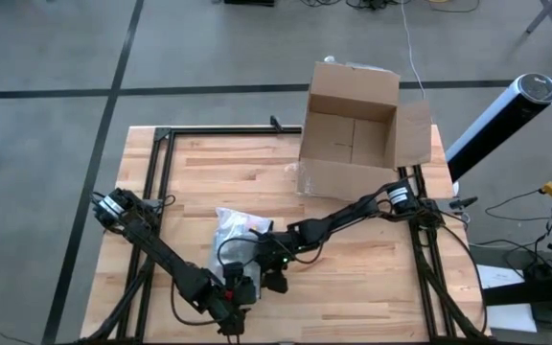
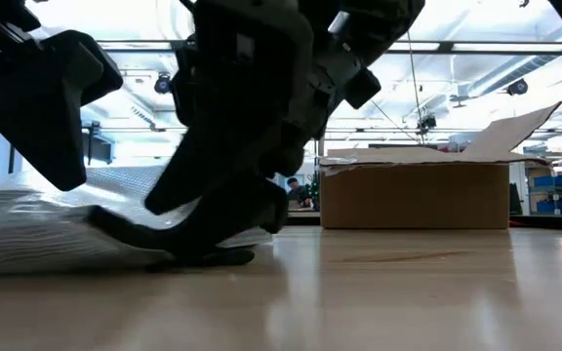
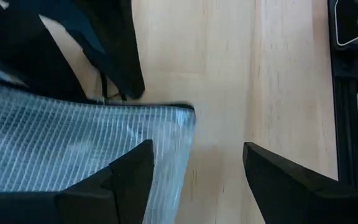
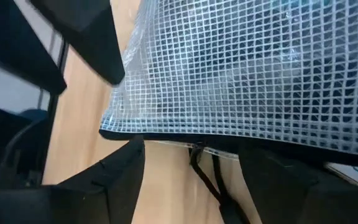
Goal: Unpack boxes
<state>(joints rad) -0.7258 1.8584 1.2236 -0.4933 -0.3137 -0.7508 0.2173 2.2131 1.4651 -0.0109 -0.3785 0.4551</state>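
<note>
The light wooden slatted table (image 1: 257, 172) carries the box, the pouch and both arms. At its far edge the brown corrugated cardboard box (image 1: 351, 134) is set upright with its flaps spread open, well apart from the left arm — apparently already emptied of its contents. Near the front edge a flat translucent pouch with a white grid weave (image 1: 236, 233) is laid on the wood, presumably so its zip end can be worked. The left gripper (image 3: 194, 171) is held low over one corner of the pouch, its fingers parted and closed on nothing. The right gripper (image 4: 188, 165) is placed at the pouch's dark-edged end — its fingers likewise spread, the pouch not clamped between them.
</note>
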